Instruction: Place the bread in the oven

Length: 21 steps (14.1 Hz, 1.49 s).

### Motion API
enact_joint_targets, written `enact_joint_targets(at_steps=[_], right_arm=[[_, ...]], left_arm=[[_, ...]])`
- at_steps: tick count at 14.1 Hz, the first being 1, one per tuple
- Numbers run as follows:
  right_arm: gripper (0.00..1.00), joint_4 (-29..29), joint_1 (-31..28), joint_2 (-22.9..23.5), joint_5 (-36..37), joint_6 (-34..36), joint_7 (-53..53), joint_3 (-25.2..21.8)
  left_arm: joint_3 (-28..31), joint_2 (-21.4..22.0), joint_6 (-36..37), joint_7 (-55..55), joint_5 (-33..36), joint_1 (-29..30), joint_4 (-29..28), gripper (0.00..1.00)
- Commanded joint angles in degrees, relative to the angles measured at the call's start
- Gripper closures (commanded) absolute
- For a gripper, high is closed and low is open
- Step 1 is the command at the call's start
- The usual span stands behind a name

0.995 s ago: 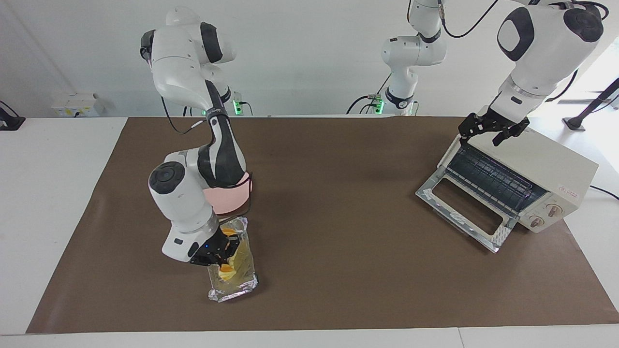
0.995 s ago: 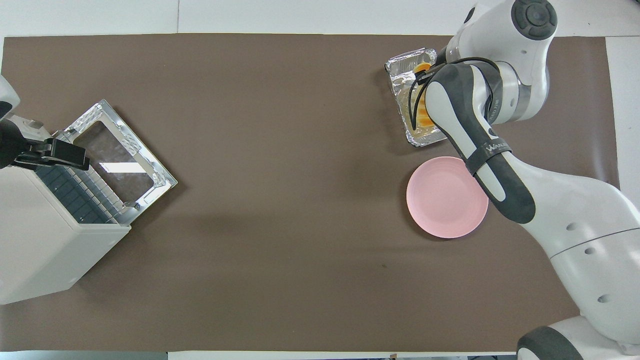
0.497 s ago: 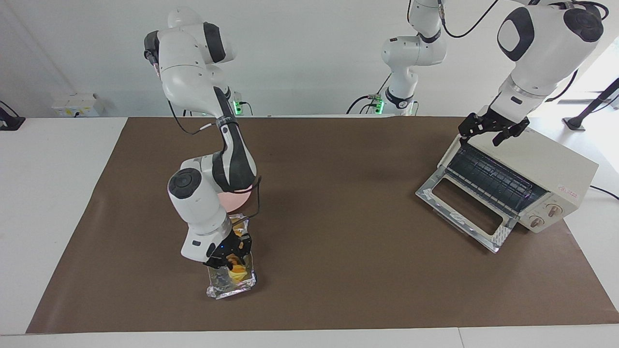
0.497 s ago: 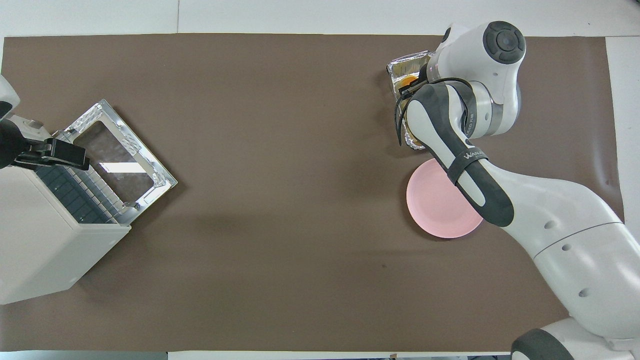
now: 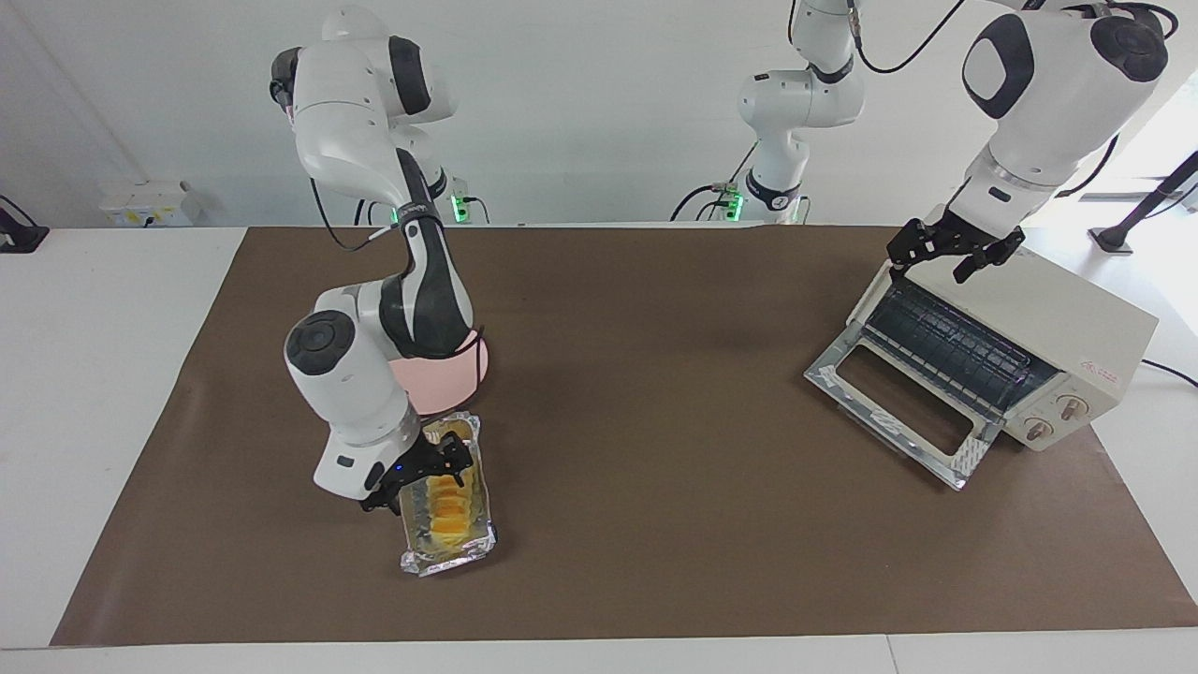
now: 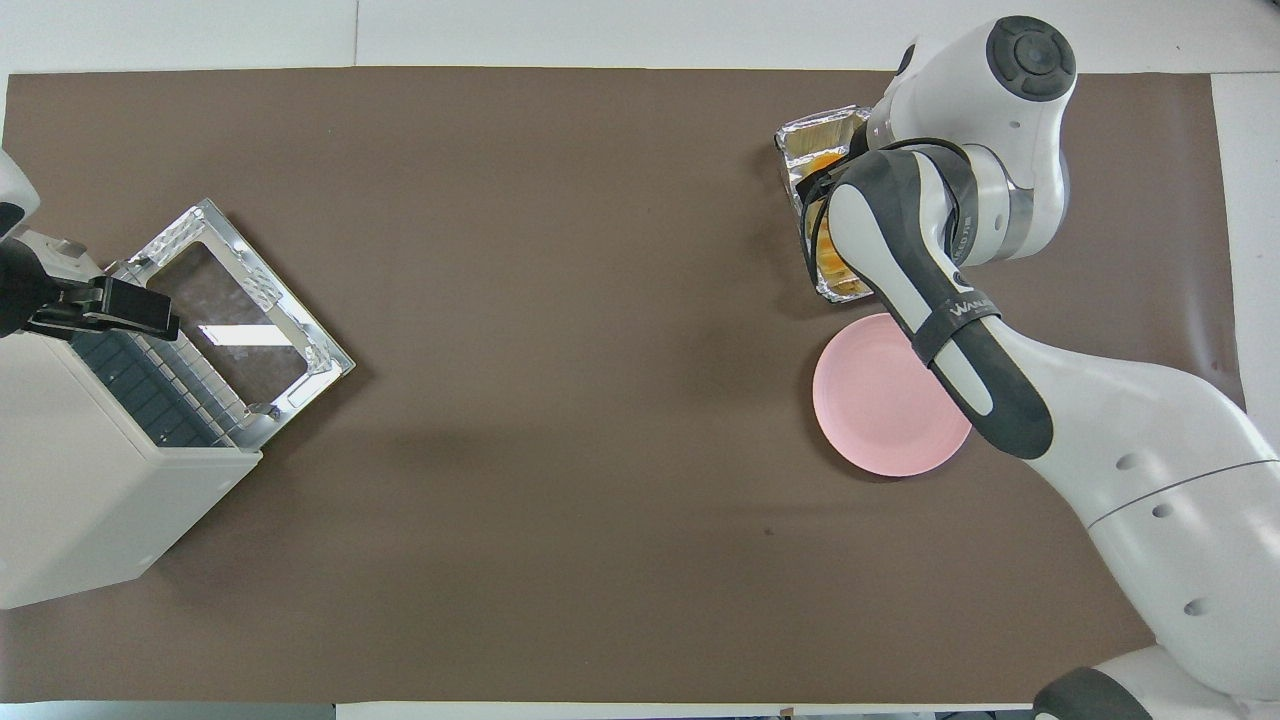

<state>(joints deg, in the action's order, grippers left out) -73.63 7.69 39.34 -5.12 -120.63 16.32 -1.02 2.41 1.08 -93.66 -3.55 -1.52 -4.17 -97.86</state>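
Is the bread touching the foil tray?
Touching: in the facing view, the bread lies inside the foil tray, resting on its floor.

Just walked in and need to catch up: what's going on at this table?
The bread lies in a foil tray at the right arm's end of the table, beside a pink plate. The right gripper is open over the tray and holds nothing. The oven stands with its door down; the left gripper waits open above it. Bread is not yet in the oven.
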Motion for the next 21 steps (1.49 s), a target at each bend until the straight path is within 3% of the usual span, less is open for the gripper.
enact_joint_targets(at_steps=[1, 3, 12, 17, 19, 21], right_arm=[[0.0, 0.8, -1.5, 0.0, 0.6, 0.6, -0.1, -0.7], [0.0, 0.4, -1.9, -0.2, 0.5, -1.3, 0.2, -0.7], [0.08, -11.5, -2.8, -3.1, 0.4, -13.2, 1.6, -0.5], [0.1, -13.6, -2.2, -4.0, -0.1, -13.4, 3.3, -0.1], [0.23, -14.4, -2.2, -4.4, -0.3, -13.3, 5.5, 0.0], [0.54, -15.2, -2.2, -4.6, -0.3, -13.2, 8.3, 0.0]], left_arm=[[0.2, 0.8, 0.6, -0.6, -0.8, 0.0, 0.0, 0.0], [0.2, 0.8, 0.6, -0.6, -0.8, 0.0, 0.0, 0.0], [0.2, 0.8, 0.6, -0.6, -0.8, 0.0, 0.0, 0.0], [0.2, 0.8, 0.6, -0.6, -0.8, 0.0, 0.0, 0.0], [0.2, 0.8, 0.5, -0.6, -0.8, 0.0, 0.0, 0.0], [0.2, 0.8, 0.5, -0.6, -0.8, 0.0, 0.0, 0.0]])
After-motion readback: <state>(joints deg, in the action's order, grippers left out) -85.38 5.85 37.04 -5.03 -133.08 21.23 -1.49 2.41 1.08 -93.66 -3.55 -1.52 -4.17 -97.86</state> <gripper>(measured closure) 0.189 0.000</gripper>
